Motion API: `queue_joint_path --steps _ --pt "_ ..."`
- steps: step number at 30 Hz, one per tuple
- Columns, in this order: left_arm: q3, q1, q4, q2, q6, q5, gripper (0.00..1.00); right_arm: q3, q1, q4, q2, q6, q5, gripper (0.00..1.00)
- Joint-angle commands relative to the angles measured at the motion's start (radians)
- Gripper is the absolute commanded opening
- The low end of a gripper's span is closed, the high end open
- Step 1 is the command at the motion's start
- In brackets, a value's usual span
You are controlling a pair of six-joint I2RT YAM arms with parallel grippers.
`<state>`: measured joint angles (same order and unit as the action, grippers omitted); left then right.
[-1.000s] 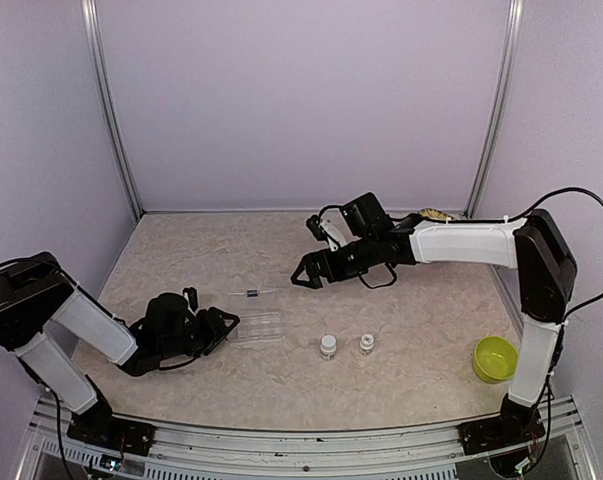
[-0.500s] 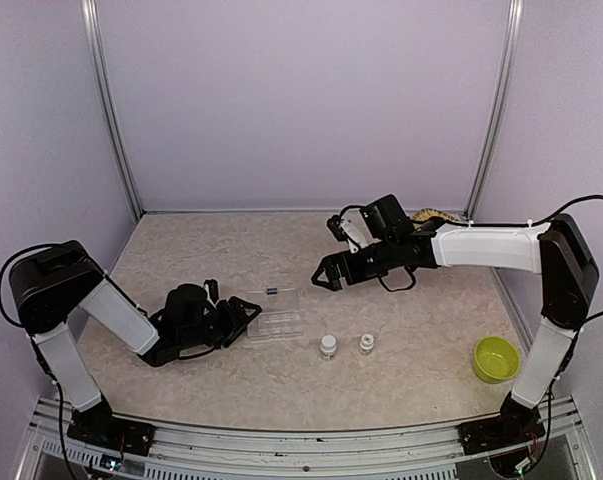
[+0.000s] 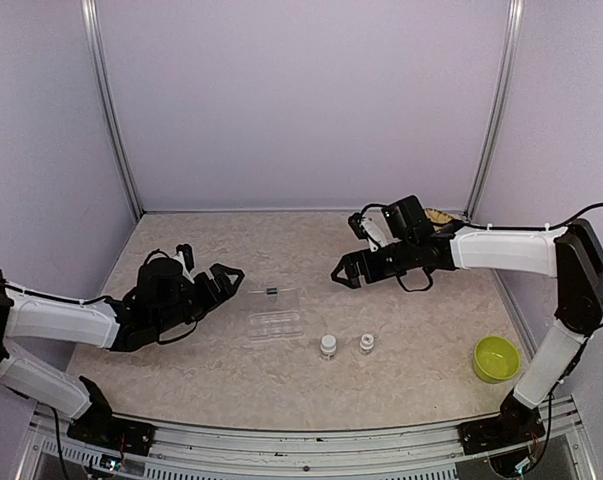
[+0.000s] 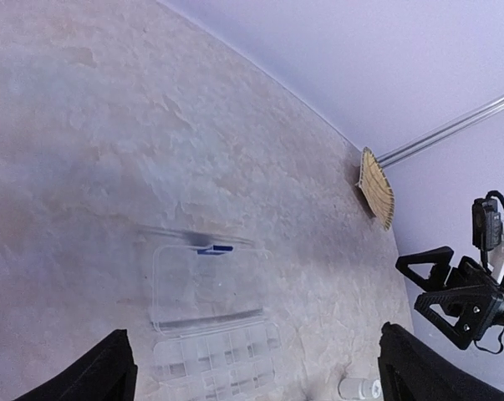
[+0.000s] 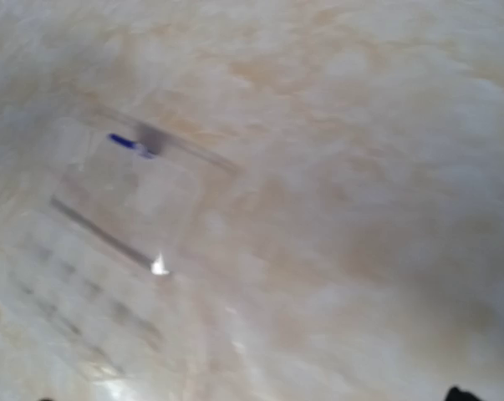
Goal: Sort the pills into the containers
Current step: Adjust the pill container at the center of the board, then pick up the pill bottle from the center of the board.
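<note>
**A:** Left fingers [image 3: 221, 276] had backed away from the box [image 3: 276, 318] and spread wide, gripping nothing. The right arm had drawn off to the right as well.

**B:** And the right fingers [image 3: 344, 272]?

**A:** Wide too, and empty, hovering over the tabletop [image 3: 181, 235] beyond the box.

**B:** Where did the box lie?

**A:** Mid-tabletop, between the two arms. Its lid [image 3: 274, 298] was thrown flat toward the back, with the blue latch [image 3: 272, 291] on the far edge. Two small bottles [image 3: 327, 346] stood just beside it, to the near right.

**B:** Any pills?

**A:** None that I could make out. They were likely inside the bottles, though that was only a guess.

**B:** How would they handle?

**A:** Light and hard, I judged, and apt to roll or skitter. Pinching one would need the fingertips closing low, squarely across it. The box looked thin, slick and light, so a nudge would slide it. It was better held by a side wall than by the lid.
</note>
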<state>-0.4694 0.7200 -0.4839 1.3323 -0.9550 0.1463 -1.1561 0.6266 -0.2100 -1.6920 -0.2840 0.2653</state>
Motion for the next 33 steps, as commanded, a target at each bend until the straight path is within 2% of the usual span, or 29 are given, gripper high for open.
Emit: queue_joint_path --steps 1,6,12,18,25,33 --pt "-0.074 0.02 0.23 -0.124 0.177 0.179 0.99 0.055 -0.031 0.051 0.097 0.03 -0.056 1.0" --pt "-0.148 0.036 0.317 -0.196 0.324 0.297 0.99 0.073 -0.033 0.045 0.18 0.088 -0.15 1.0" --pt "-0.125 0.022 0.306 -0.291 0.328 0.436 0.99 0.223 -0.052 0.216 0.349 0.082 -0.239 1.0" --pt "-0.052 0.009 0.178 -0.387 0.42 0.335 0.99 0.35 -0.062 0.342 0.477 0.078 -0.285 1.0" --pt "-0.088 0.011 0.228 -0.381 0.511 0.211 0.99 0.436 -0.064 0.377 0.514 0.058 -0.369 1.0" --pt "-0.1 0.018 0.233 -0.347 0.624 0.028 0.99 0.461 -0.064 0.409 0.524 0.095 -0.338 1.0"
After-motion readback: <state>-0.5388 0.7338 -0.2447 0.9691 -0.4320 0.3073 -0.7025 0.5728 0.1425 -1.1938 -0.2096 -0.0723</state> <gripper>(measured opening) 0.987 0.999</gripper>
